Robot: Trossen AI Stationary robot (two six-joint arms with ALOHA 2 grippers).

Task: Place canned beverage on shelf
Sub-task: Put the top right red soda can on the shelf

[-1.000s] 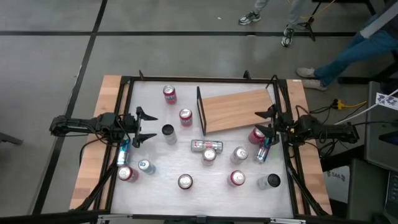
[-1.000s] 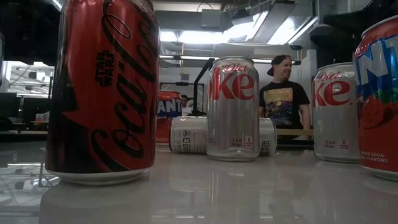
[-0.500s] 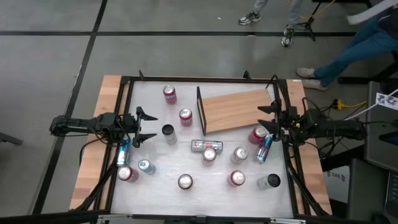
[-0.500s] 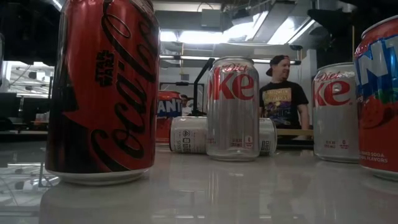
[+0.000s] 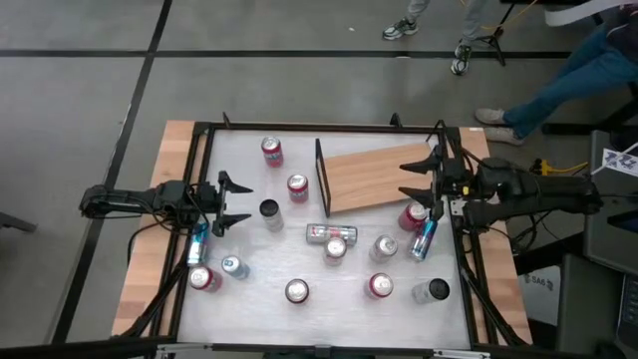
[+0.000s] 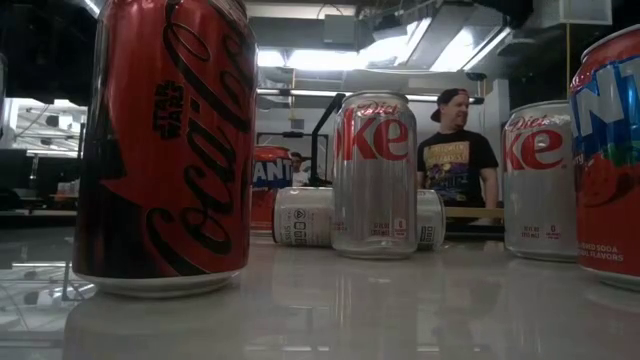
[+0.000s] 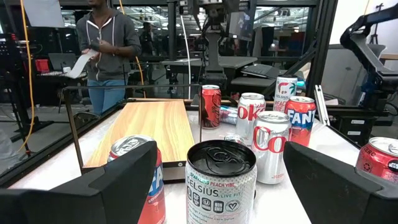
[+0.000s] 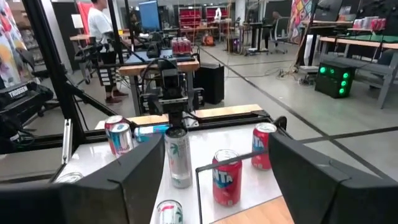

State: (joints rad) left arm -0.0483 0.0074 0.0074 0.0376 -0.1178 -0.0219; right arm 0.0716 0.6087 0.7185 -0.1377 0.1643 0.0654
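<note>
Both pairs of fingers stand open and empty, the right gripper [image 5: 419, 178] above the shelf's [image 5: 374, 178] right end, the left gripper [image 5: 235, 203] low at the table's [image 5: 249, 299] left side near a black-topped can [image 5: 269, 209].

I count fourteen cans [image 5: 297, 185] on the tabletop [image 5: 249, 239] from above. Two of them are slim blue ones, one [image 5: 198, 244] on my left side and one [image 5: 426, 239] on my right; the other twelve are a mix of slim ones and the ordinary squat kind. One silver can [image 5: 331, 233] lies on its side near the middle. At least five of the squat ones show red. There is one shelf [image 5: 379, 177], a single wooden board. I have two arms over the tabletop, the left arm [image 5: 130, 199] and the right arm [image 5: 538, 194]. The low view shows two people [image 6: 455, 150] behind the cans.
</note>
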